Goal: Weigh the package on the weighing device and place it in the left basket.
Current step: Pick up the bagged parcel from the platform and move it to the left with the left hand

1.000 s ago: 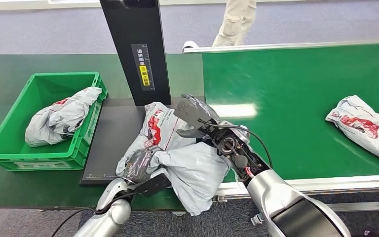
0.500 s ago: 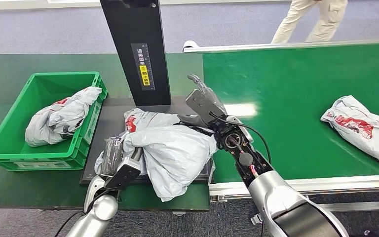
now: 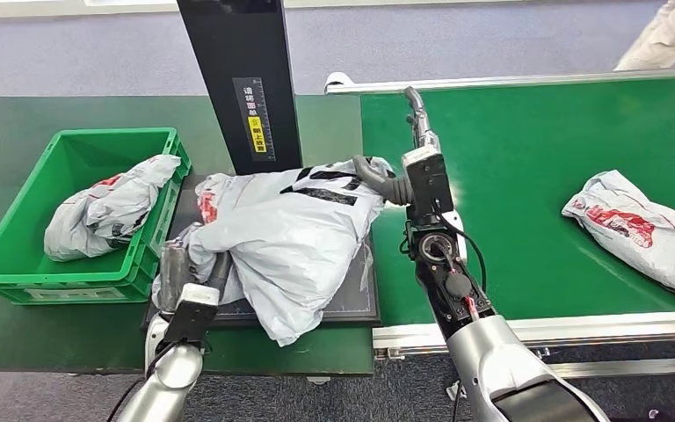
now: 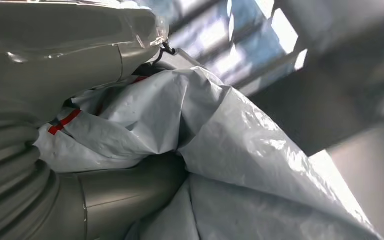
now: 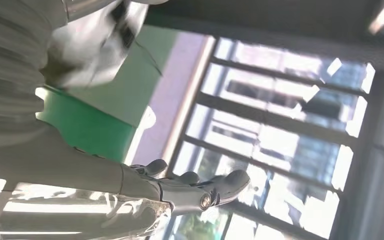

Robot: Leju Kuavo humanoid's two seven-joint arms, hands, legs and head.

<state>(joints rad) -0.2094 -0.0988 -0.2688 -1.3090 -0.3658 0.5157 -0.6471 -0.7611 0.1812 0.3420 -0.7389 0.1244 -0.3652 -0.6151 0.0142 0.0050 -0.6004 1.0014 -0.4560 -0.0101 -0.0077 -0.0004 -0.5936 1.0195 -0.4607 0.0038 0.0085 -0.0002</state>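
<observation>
The package (image 3: pixel 286 237), a crumpled grey mailer with red print, was held up above the dark plate of the scale (image 3: pixel 362 299), one loose end hanging past the plate's near edge. The left hand (image 3: pixel 185 272) held it at that near-left corner; in the left wrist view the thumb (image 4: pixel 130 192) and the fingers (image 4: pixel 70 55) closed on a fold of the package (image 4: pixel 230 145) from both sides. The right hand (image 3: pixel 409 167) stood just beside the package's right end, above the seam between scale and belt. Its fingers (image 3: pixel 416 105) pointed up and away, and its thumb (image 3: pixel 371 171) reached toward the mailer's edge; whether the thumb touched could not be told. The right wrist view showed those fingers (image 5: pixel 200 187) stretched out and apart, with nothing between them.

The scale's black column (image 3: pixel 242 83) rose behind the package, a yellow label on its face. To the left, on the dark green surface (image 3: pixel 18 343), sat the green basket (image 3: pixel 18 272), touching the scale's left edge, with another grey mailer (image 3: pixel 105 215) already inside. To the right ran the green belt (image 3: pixel 527 158), and a third mailer (image 3: pixel 642 230) lay near its right end, well apart from the scale. A person's leg (image 3: pixel 672 31) showed beyond the belt's far corner.
</observation>
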